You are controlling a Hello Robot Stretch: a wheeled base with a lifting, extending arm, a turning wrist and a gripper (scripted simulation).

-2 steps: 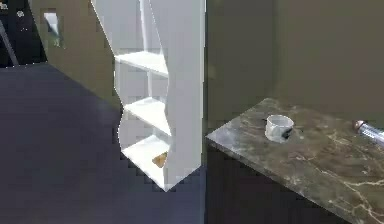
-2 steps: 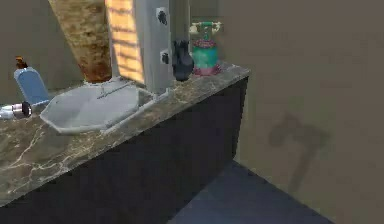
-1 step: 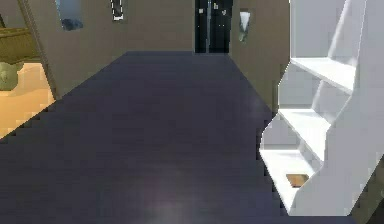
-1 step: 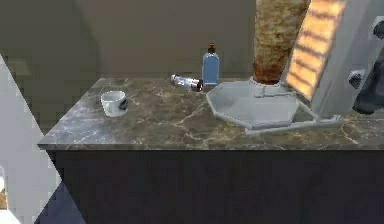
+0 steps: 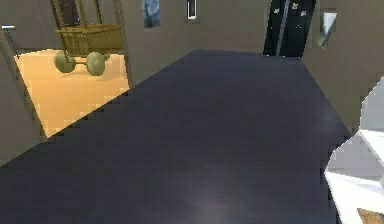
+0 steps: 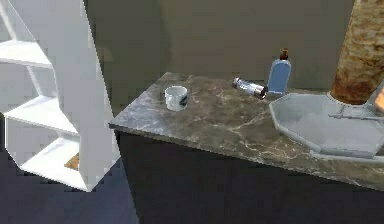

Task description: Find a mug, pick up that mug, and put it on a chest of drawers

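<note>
One mug (image 6: 178,97), white with a dark mark on its side, stands upright on the marble counter (image 6: 200,130) in the arm side view. It is near the counter's left end, between the front edge and the wall. The gripper's state I cannot tell from these pictures.

These are the hazards as I judge them.

- **Shelf unit:** The white shelf unit (image 6: 55,100) stands at nine o'clock of the mug, just beside the counter's end. An arm brought in from that side, or a base that creeps too far forward, could knock its slanted side panel.
- **Mug:** It has bare stone around it. A reach that arrives too low could push it rather than take it, sliding it toward the wall at twelve o'clock or tipping it.
- **Bottles:** At two o'clock of the mug a small bottle (image 6: 249,88) lies on its side, and just past it a blue bottle (image 6: 279,73) stands upright. An overshoot that way could roll the one and topple the other.
- **Sink:** Farther on, at about four o'clock, the sink (image 6: 330,125) is set into the counter. A mug shoved or dropped there could end in the basin.

In the forward view the dark floor (image 5: 200,130) runs toward a doorway at ten o'clock, with a wooden cart (image 5: 88,45) beyond it. On the way to a chest of drawers, a tight turn could clip what looks to be the same shelf unit at four o'clock.
</note>
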